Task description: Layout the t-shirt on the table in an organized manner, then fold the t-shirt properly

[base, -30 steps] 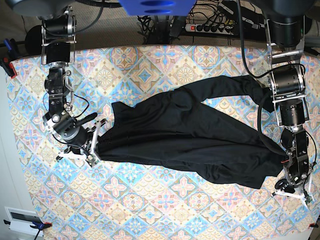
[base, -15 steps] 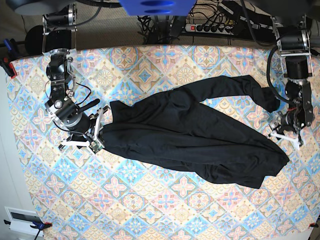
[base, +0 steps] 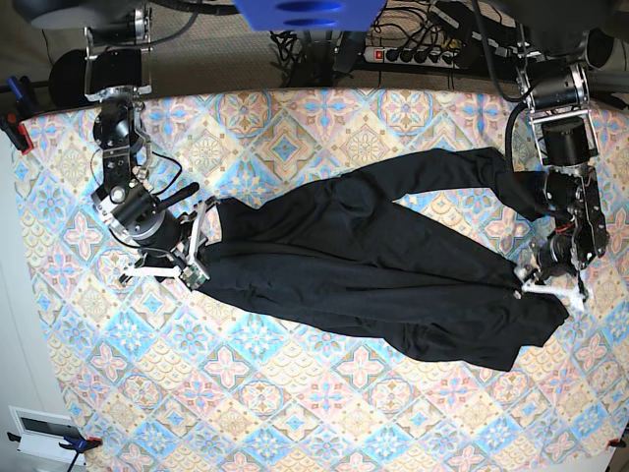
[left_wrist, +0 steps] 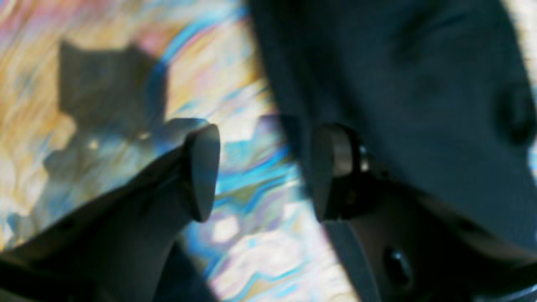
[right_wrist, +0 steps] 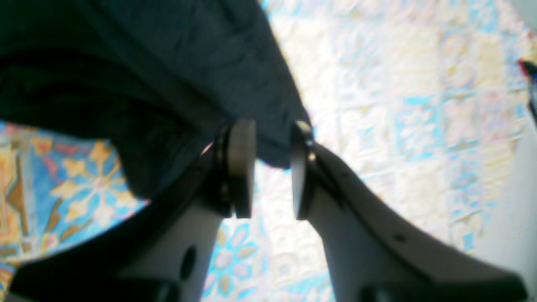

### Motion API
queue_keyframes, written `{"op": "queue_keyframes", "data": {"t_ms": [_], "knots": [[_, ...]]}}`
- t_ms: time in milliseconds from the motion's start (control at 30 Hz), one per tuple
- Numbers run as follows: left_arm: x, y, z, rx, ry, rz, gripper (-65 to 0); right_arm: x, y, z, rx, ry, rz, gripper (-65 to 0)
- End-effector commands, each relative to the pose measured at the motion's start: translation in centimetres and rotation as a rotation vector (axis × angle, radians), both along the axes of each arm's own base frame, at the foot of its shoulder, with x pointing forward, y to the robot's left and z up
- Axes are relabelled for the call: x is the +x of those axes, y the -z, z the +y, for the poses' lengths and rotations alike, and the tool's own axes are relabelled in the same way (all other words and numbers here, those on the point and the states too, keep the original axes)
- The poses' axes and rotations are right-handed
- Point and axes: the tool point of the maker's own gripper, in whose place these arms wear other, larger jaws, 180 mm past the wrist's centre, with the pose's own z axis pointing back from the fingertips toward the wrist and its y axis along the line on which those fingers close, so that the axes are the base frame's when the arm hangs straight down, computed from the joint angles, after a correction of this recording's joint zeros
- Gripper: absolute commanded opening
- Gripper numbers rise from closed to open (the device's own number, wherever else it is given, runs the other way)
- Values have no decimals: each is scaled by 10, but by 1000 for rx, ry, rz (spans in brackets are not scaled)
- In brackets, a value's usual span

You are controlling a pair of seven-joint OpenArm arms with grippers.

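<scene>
A: What fills the scene?

B: The table (base: 324,413), a wide surface under a matte cloth patterned with blue, pink, cream and yellow diamond medallions. Behind its far edge sits a power strip (base: 418,54) among tangled black cables.

A: And the garment?

B: The t-shirt (base: 373,265) lies across the middle of the table, soft plain black fabric, creased and slanting from the base view's left down to its right, with one long fold reaching up toward the far right corner.

A: Anything in the way?

B: The right arm's dark motor housing overlaps the cloth's left end; the left arm hangs over the right end.

A: Changes since a second ago?

B: The left arm has come back up from the near right corner toward the shirt's right edge, and the shirt's left end has shifted slightly farther up the table.

A: The claws?

B: The left gripper (left_wrist: 262,172) stands parted, patterned cloth showing between its rounded dark pads, black fabric beside one pad. The right gripper (right_wrist: 272,165) is parted too, a tip of black fabric dipping into the gap; whether it pinches that tip I cannot tell.
</scene>
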Motion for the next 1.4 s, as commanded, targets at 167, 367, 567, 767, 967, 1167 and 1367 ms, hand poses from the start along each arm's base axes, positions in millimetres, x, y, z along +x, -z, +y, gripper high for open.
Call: {"op": "queue_keyframes", "data": {"t_ms": [167, 367, 567, 767, 967, 1167, 1367], "knots": [[26, -22, -12, -8, 2, -84, -321, 6, -14, -1, 8, -2, -47, -513], [25, -7, -12, -36, -22, -47, -321, 6, -14, -1, 8, -2, -47, -513], [25, 9, -12, -47, -60, -32, -334, 6, -14, 0, 7, -5, -46, -513], [29, 16, -35, -40, 0, -15, -358, 6, -14, -1, 6, -4, -45, -513], [42, 2, -38, -52, 4, -46, -361, 7, -13, -2, 6, -1, -43, -513], [50, -10, -40, -71, 17, -47, -361, 8, -12, -2, 6, 1, -41, -513], [52, -17, -46, -93, 41, -39, -361, 8, -11, -4, 5, 5, -38, -513]]}}
